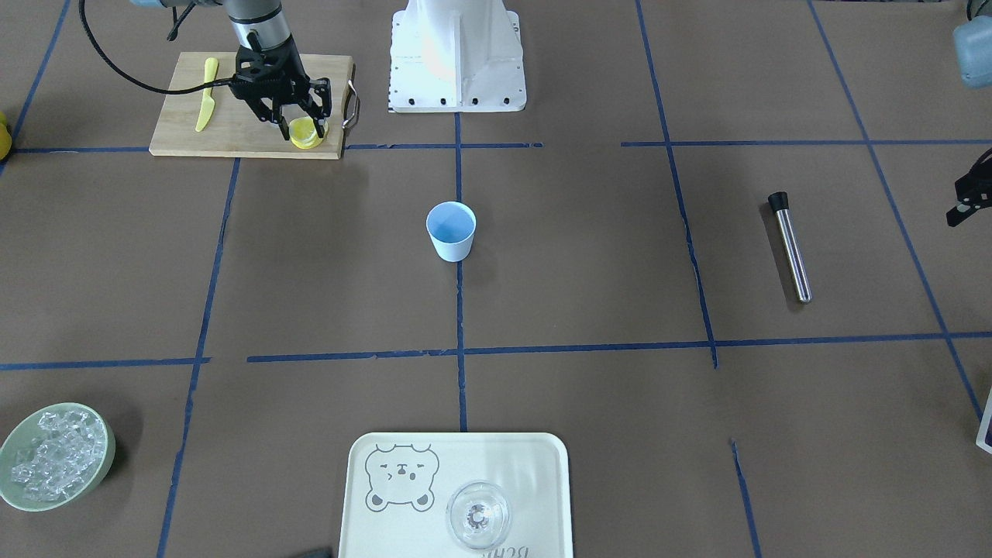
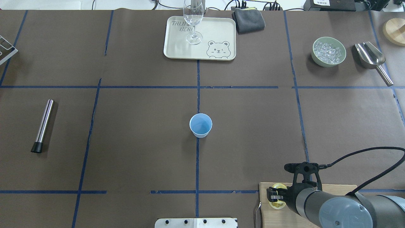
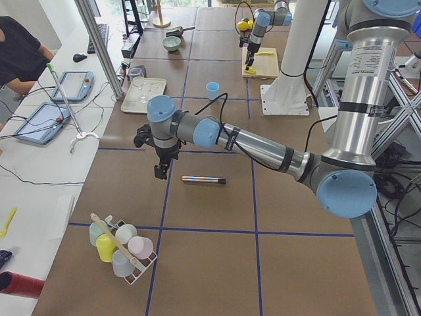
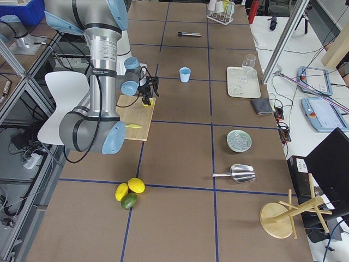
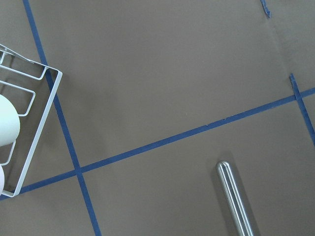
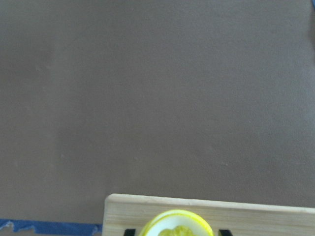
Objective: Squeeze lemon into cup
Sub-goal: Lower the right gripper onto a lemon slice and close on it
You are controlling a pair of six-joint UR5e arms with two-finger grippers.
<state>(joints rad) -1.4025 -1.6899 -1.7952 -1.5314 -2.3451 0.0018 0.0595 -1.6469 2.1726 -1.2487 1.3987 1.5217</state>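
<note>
— Starting with the right hand (image 1: 301,126)?
— Hangs low over the pale rectangular wooden cutting board (image 1: 232,128), at the corner beside its metal handle. Holds the fingers apart, one black fingertip (image 6: 129,232) on each side of the thin round yellow-rinded lemon slice (image 6: 176,224). Cannot tell whether either fingertip touches the rind.
— And the slice itself?
— Lies face up on that board corner, between the fingertips, pale face showing in the wrist view.
— Anything else on the board?
— Long yellow plastic knife (image 1: 207,94), lying at the opposite side, apart from the hand.
— Where to look for the cup?
— Stands upright at the middle of the brown paper-covered tabletop (image 1: 620,263), on a blue tape line: small light-blue tapered cup (image 1: 451,230), mouth up, well apart from board and slice.
— The left hand (image 3: 160,172)?
— Hangs above the tabletop's other end, near a slim steel tube with a black end cap (image 1: 790,248), not touching it. Fingers wide apart.
— Farther out?
— Cream rectangular tray with a bear drawing (image 1: 511,465) at the edge across from the robot, carrying a clear stemmed glass (image 1: 478,515). Pale green round bowl of ice cubes (image 1: 107,465) well off toward the right arm's end.
</note>
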